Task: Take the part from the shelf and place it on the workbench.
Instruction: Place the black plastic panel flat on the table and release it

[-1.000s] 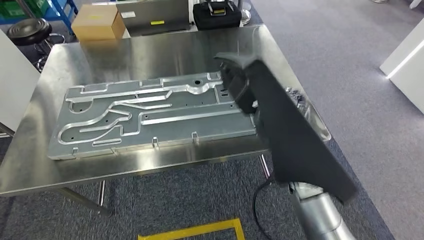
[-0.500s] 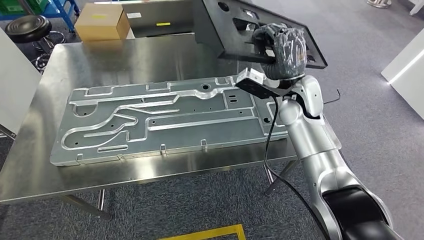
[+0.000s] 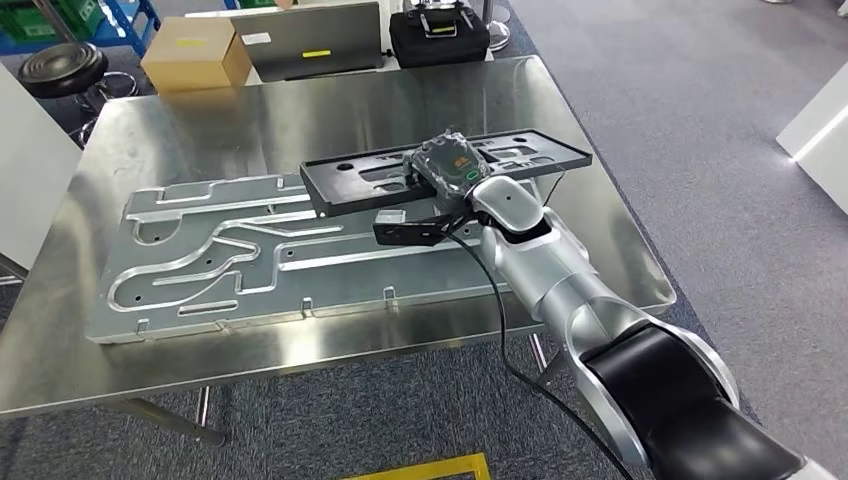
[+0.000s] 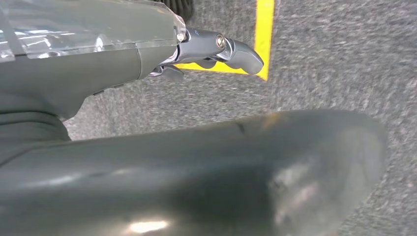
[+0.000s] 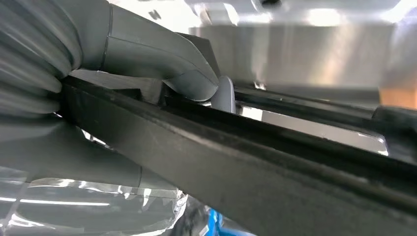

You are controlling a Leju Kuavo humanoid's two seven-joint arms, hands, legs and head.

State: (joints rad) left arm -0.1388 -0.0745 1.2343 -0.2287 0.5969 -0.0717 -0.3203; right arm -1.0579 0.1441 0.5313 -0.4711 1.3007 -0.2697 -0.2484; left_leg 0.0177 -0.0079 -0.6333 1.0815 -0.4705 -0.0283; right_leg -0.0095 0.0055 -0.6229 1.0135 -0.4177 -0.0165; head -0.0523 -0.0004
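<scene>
part: we see black part flat, low over bench – above plate
right hand: clasping part
left hand: over carpet – grasp unclear
behind: box, laptop, case

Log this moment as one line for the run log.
right hand: holds black part | part: flat over metal plate on workbench, contact unclear | left hand: empty, over floor
</scene>
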